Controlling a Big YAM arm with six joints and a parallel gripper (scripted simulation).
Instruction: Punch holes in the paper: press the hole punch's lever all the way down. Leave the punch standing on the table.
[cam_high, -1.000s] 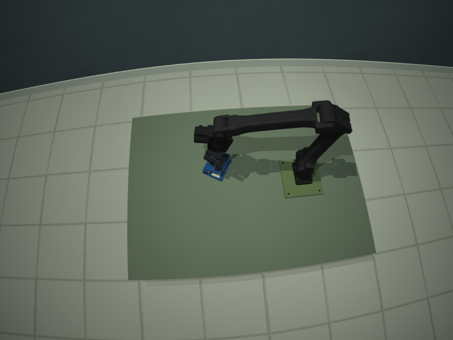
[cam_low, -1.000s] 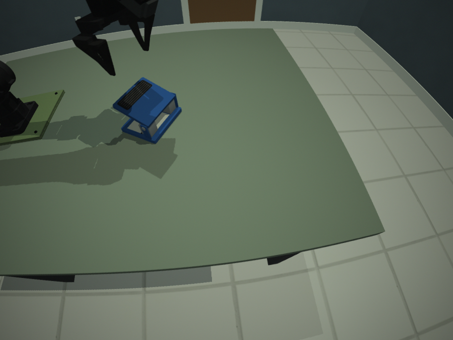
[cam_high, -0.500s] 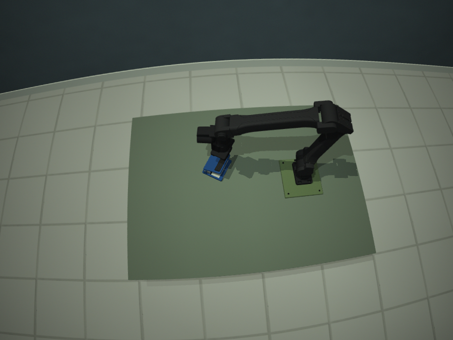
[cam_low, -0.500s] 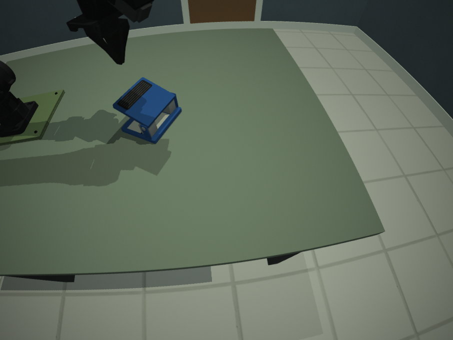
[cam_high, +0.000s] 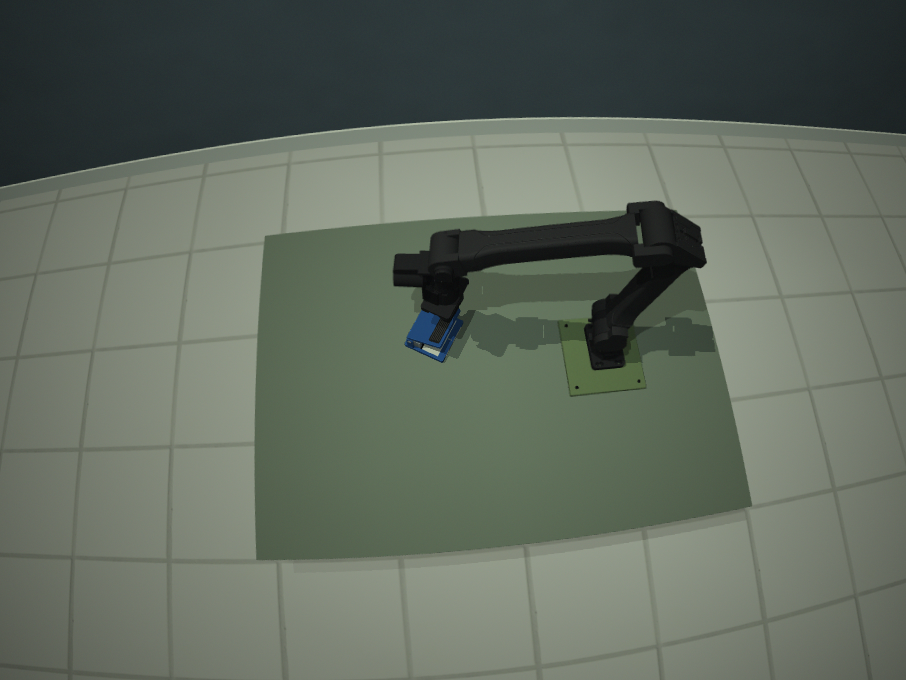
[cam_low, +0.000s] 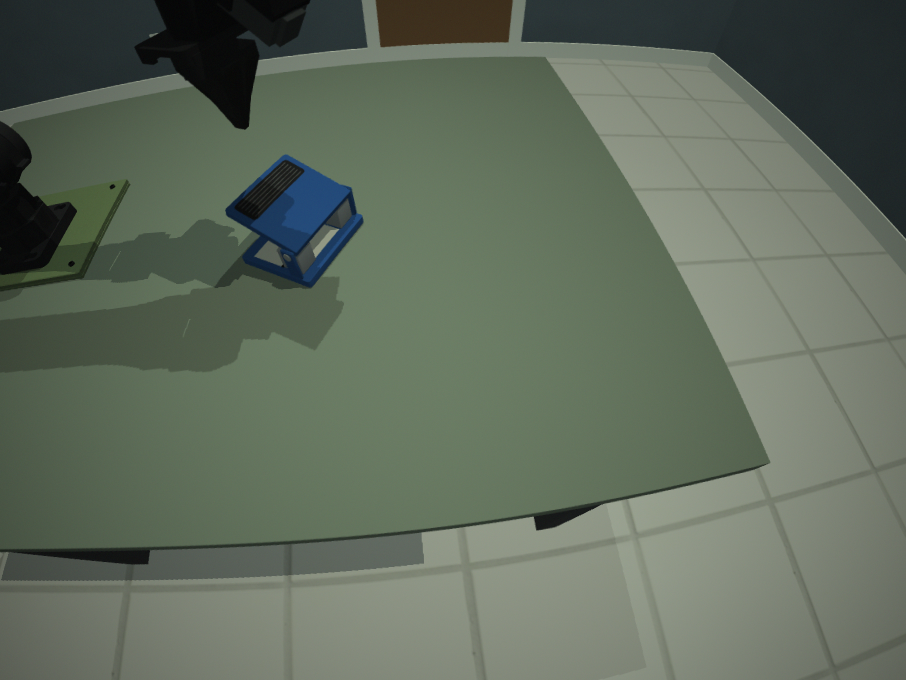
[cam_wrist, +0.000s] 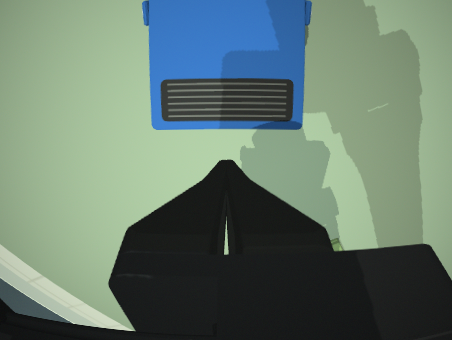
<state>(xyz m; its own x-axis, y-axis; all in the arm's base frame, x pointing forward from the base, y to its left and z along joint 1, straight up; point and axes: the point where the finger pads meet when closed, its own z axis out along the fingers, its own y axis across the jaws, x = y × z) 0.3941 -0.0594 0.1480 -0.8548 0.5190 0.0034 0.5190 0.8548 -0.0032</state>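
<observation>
A blue hole punch (cam_low: 294, 218) stands upright on the green table, its lever raised at a slant, with a black ribbed pad (cam_low: 267, 189) near the lever's free end. Pale metal (cam_low: 322, 245) shows under its lever. The punch also shows in the top view (cam_high: 434, 335) and in the wrist view (cam_wrist: 226, 57). My gripper (cam_wrist: 226, 171) is shut and empty, pointing down, well above the lever's ribbed-pad end and apart from it. In the exterior view the gripper (cam_low: 237, 120) hangs above and behind the punch.
The arm's base stands on a light green plate (cam_high: 602, 358) to the right of the punch. The table edge (cam_low: 439, 523) runs along the front, with tiled floor beyond.
</observation>
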